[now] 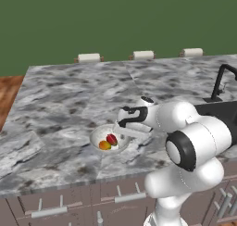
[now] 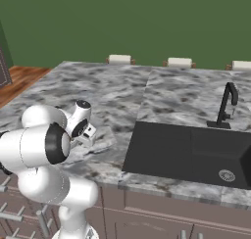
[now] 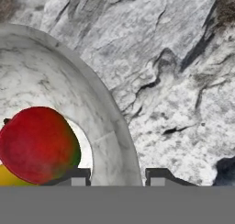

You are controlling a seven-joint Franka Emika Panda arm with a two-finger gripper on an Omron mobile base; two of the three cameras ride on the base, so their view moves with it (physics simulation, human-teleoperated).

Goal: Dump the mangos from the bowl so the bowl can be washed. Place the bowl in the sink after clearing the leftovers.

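Low over the marble counter (image 1: pixel 65 100), left of centre in the left base view: a shallow white-grey bowl (image 1: pixel 98 138) holding two mangos, the dark red one (image 1: pixel 111 139) upper right, the orange-yellow one (image 1: pixel 104 145) lower left, touching each other. Right at the bowl's right edge, the gripper (image 1: pixel 126 131) reaching in from the white arm at lower right.

Close up in the hand view: bowl rim (image 3: pixel 103 113) sweeping from upper left down to bottom centre, passing between the two dark fingertips (image 3: pixel 78 176), one inside the bowl, one outside on the counter. Jaws partly closed astride the rim; cannot tell whether pinching it yet. Red mango (image 3: pixel 39 145) large at lower left, just beside the inner tip, a sliver of the yellow mango (image 3: pixel 8 177) beneath it.

In the right base view: matte black sink (image 2: pixel 186 152) at right centre, well apart from the arm, with a black angular faucet (image 2: pixel 227 105) behind it and a silver drain (image 2: pixel 226 175) at lower right.
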